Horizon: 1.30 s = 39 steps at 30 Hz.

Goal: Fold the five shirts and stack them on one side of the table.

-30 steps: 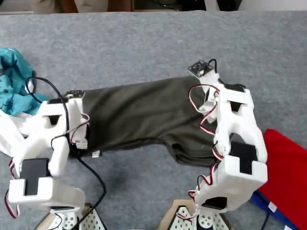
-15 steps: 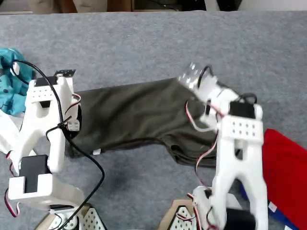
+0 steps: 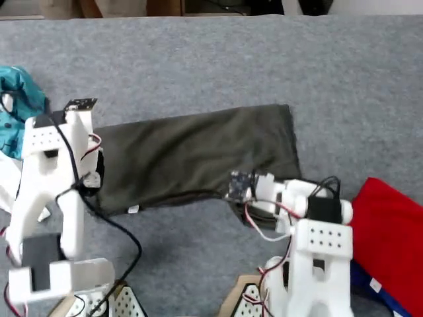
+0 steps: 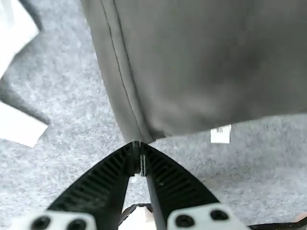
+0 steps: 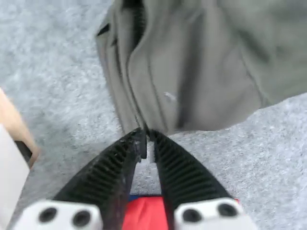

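The grey felt-covered table [image 3: 198,53] carries a dark olive-green cotton shirt [image 3: 198,155], spread flat as a long folded band across its middle, with a bunched lump of sleeve or collar at its near right corner. A folded red shirt [image 3: 390,224] lies well to the right of the olive shirt, and a crumpled teal patterned garment [image 3: 20,119] lies off its left end. The left gripper [image 4: 139,155] sits at the olive shirt's near left corner, jaws drawn together with the tips right at the hem; whether any cloth is caught between them I cannot tell. The right gripper [image 5: 146,139] sits at the bunched near right corner, its jaws likewise together against the fabric's edge. A small white label [image 4: 220,134] pokes out from the olive shirt's near edge. The shirt looks light, limp and prone to sagging, so pinching both near corners through all layers seems the surest hold.
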Each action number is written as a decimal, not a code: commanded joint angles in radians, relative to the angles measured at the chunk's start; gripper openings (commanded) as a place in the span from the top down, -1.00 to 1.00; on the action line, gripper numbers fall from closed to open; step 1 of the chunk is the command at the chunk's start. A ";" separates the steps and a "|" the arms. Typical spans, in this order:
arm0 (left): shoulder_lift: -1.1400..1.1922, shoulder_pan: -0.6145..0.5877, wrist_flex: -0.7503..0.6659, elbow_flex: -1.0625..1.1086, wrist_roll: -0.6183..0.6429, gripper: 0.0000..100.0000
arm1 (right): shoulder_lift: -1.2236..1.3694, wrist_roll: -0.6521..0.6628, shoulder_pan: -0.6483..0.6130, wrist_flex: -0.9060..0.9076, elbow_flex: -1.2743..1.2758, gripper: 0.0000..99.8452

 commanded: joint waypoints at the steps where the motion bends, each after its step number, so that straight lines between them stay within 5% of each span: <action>1: -0.140 -0.002 -0.015 0.051 -0.017 0.96 | -0.042 0.057 -0.015 0.008 0.031 0.66; 29: -0.209 0.002 -0.037 0.184 -0.009 0.96 | 0.601 0.098 -0.074 -0.313 0.005 0.63; 39: -0.209 0.002 -0.035 0.178 -0.009 0.96 | 0.608 0.097 -0.070 -0.407 0.012 0.99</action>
